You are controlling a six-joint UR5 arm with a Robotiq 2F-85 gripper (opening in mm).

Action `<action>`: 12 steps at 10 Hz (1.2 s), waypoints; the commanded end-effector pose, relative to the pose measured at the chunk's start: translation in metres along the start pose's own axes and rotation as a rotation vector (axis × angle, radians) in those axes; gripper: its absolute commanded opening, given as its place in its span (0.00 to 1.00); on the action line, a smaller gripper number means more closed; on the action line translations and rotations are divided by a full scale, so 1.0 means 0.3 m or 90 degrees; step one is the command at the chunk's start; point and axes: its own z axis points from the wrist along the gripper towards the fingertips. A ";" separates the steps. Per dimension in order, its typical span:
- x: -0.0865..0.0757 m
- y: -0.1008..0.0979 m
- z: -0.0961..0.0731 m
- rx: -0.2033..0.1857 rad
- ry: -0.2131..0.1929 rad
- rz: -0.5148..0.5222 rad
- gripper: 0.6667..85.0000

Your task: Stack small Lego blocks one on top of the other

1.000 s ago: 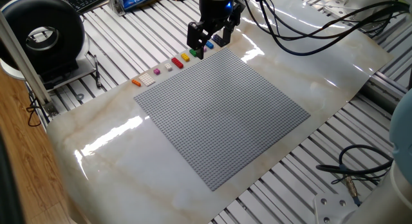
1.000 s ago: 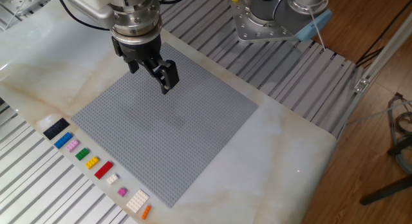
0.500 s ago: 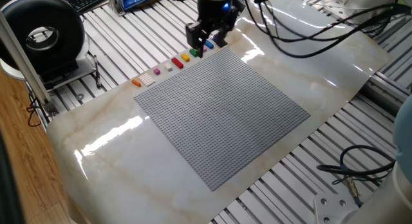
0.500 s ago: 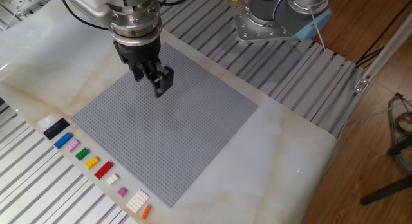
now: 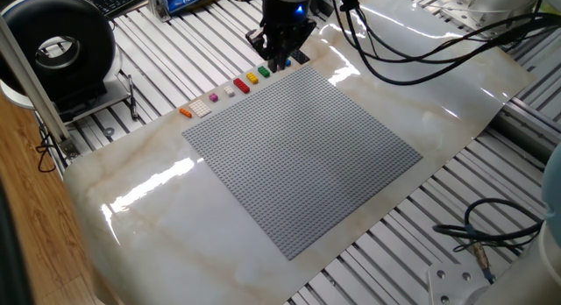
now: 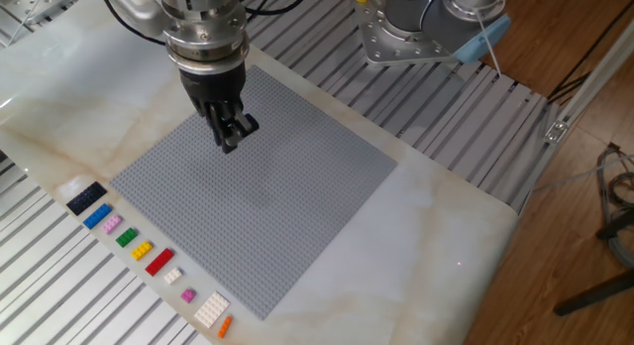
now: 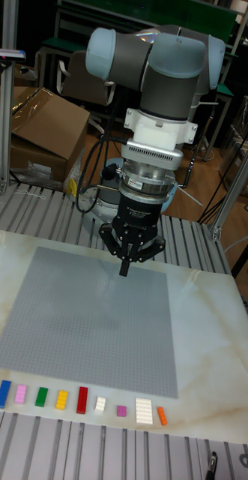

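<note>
Several small Lego blocks lie in a row along one edge of the grey baseplate [image 6: 277, 216]: blue [image 6: 97, 216], pink [image 6: 111, 224], green [image 6: 126, 238], yellow [image 6: 143, 250], red [image 6: 159, 262], white [image 6: 211, 308] and orange [image 6: 225, 326]. The tall fixed view shows the same row, from blue [image 7: 3, 394] to orange [image 7: 162, 415], along the near edge of the baseplate [image 7: 86, 330]. My gripper [image 6: 230, 139] hangs high above the baseplate, with its fingers pressed together and nothing visible between them. It also appears as the gripper [image 7: 126, 267] and the gripper [image 5: 279, 61].
A marble-patterned sheet [image 5: 456, 95] lies under the baseplate on a slatted aluminium table. A black round device [image 5: 57, 46] stands at the left. A second arm's base [image 6: 416, 28] sits behind the table, and cables [image 5: 412, 51] trail across it. A cardboard box [image 7: 41, 127] sits behind.
The gripper's fingers, spread apart one second ago, have closed together. The wrist has turned and shifted slightly; the blocks have not moved.
</note>
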 end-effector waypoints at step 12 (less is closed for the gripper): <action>-0.049 -0.179 0.048 0.018 -0.026 -0.110 0.00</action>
